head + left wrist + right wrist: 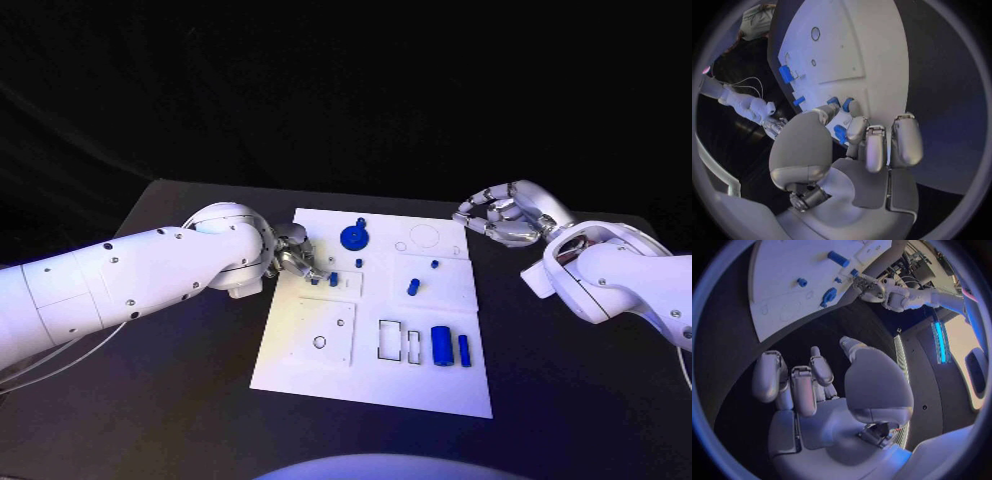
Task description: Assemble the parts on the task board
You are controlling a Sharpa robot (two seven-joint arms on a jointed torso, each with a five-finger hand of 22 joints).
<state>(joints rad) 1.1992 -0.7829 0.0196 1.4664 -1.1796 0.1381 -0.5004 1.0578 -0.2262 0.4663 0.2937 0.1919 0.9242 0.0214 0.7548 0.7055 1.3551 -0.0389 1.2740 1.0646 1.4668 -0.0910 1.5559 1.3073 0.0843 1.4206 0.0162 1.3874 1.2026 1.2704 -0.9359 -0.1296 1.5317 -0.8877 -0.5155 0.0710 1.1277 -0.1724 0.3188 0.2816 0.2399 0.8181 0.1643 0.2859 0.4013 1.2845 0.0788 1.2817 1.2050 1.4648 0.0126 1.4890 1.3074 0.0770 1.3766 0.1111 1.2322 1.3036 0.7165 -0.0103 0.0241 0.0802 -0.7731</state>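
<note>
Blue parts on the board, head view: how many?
8 visible on the task board: large disc, peg, two by the left hand's fingers, two mid-board, two cylinders. The fingers may hide more.

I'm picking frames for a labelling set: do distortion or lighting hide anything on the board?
Head view: task board evenly lit with straight edges, small blue parts distinct against its white surface. Left wrist view: fisheye bends the board's edges, and the left robot hand covers parts. Right wrist view: board curved at the rim, bright light strip glaring.
</note>
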